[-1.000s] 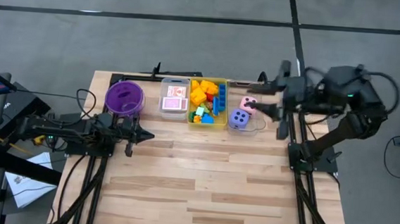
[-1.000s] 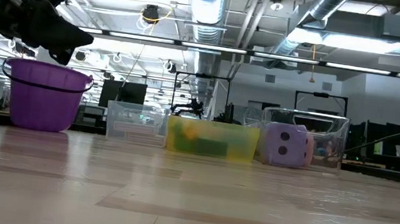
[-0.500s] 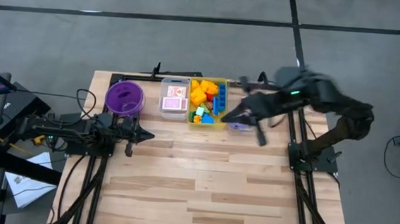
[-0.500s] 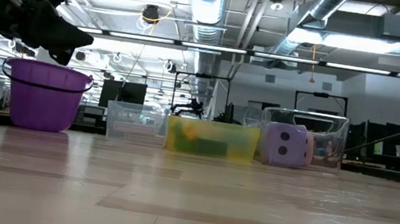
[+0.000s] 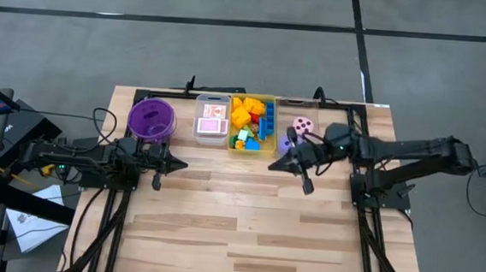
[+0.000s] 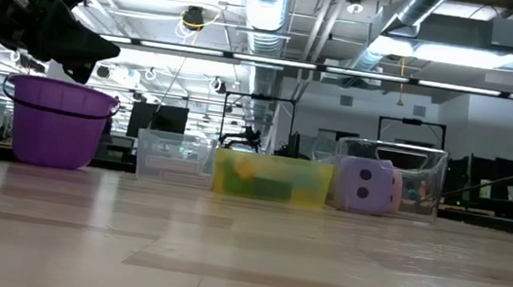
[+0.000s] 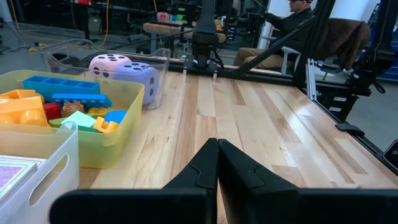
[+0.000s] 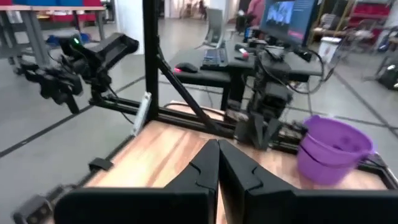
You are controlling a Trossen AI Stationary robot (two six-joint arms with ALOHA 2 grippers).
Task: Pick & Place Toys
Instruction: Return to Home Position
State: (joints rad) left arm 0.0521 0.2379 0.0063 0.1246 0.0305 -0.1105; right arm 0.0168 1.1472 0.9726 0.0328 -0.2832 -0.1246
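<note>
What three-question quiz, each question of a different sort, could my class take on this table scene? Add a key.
1. Short answer: what colours are the two dice in the clear bin nearest the right arm?
2. Multiple choice: what fills the yellow bin? A building blocks; B marbles; C coins.
3. True or false: the left pincer and the right pincer are both shut and hold nothing.
Key: 1 pink and purple; 2 A; 3 true.
</note>
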